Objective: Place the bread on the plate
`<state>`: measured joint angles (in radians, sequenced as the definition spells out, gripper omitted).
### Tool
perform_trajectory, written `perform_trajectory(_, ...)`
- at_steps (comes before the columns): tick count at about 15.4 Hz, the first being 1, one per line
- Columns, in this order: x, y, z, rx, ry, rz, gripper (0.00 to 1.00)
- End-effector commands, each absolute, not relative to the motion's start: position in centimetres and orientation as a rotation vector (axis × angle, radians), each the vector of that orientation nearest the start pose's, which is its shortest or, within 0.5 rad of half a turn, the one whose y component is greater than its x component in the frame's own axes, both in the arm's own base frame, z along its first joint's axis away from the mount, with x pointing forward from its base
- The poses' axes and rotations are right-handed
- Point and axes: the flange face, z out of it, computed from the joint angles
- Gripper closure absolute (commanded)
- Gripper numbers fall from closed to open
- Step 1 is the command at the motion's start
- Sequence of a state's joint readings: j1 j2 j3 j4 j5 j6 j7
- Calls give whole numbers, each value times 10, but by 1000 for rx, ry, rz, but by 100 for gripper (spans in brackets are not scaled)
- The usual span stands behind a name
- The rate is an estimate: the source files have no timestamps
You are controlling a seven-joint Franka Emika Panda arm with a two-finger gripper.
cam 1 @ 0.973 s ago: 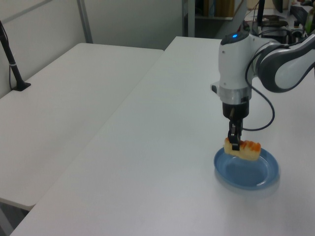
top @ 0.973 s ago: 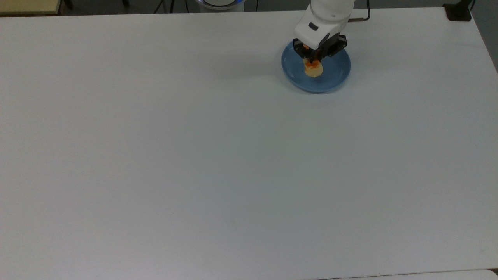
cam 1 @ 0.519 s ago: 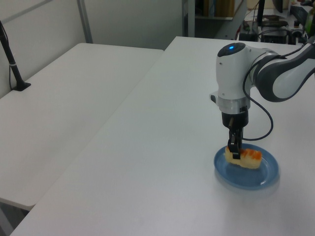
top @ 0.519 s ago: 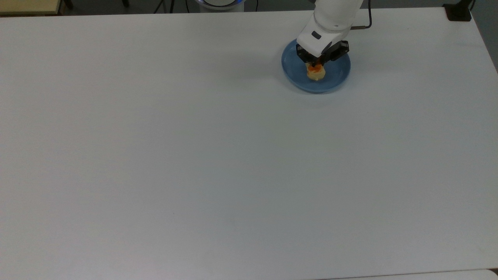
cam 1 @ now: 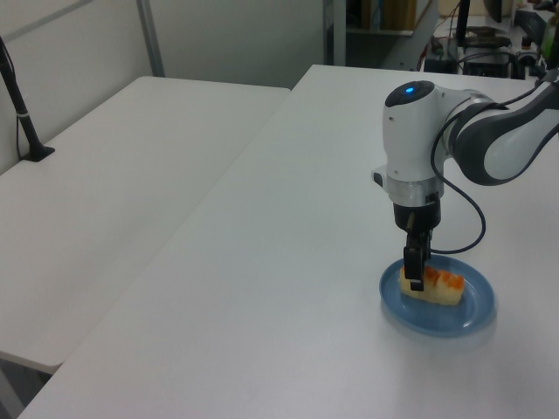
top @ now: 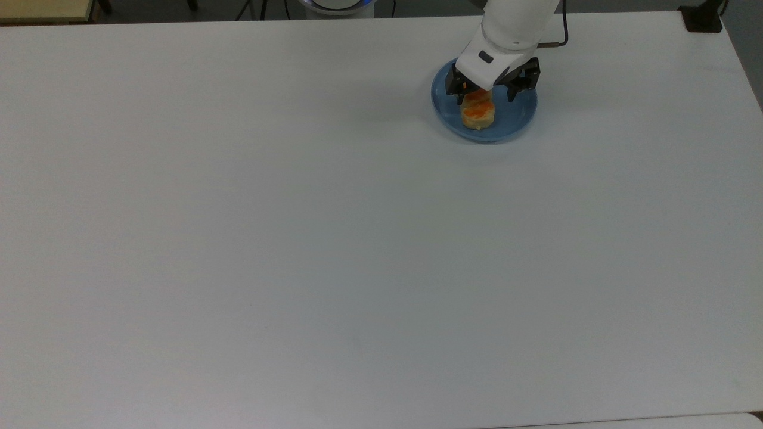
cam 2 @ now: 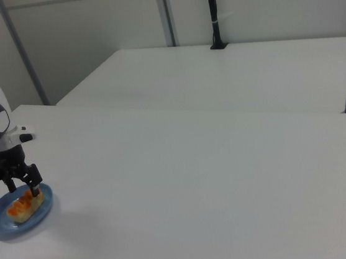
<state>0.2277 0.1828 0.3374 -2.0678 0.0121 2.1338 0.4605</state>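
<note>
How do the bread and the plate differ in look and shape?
The bread is a small oblong loaf, pale yellow with orange-red patches on top; the plate is round, plain light blue and glossy. The bread is far smaller, covering only part of the plate. The bread stands up as a chunky block, while the plate is shallow. Both sit together on the white table.

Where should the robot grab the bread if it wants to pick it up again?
Probably across the bread's narrow middle, coming straight down from above. It lies flat on the plate with its long sides free, and the open gripper hangs right above it.
</note>
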Motion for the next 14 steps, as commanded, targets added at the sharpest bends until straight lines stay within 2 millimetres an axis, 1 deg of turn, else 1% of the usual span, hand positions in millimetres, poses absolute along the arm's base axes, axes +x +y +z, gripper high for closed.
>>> perform_trajectory(1,483,299,363,-3148,-121,188,0)
perform_trajectory(2,488,294,379,-3156,-104,199,0)
perform_trajectory(3,497,283,395,-3164,-64,220,0)
perform_trajectory(6,524,247,457,-3176,47,240,0)
perform_trajectory(7,531,229,477,-3183,93,225,0)
perform_trajectory(9,538,190,516,-3204,196,175,0)
perform_trajectory(11,551,137,556,-3192,338,86,0)
perform_trajectory(12,557,101,577,-3180,395,27,0)
perform_trajectory(13,560,80,587,-3176,401,-2,0)
perform_trajectory(14,560,61,602,-3169,409,-49,0)
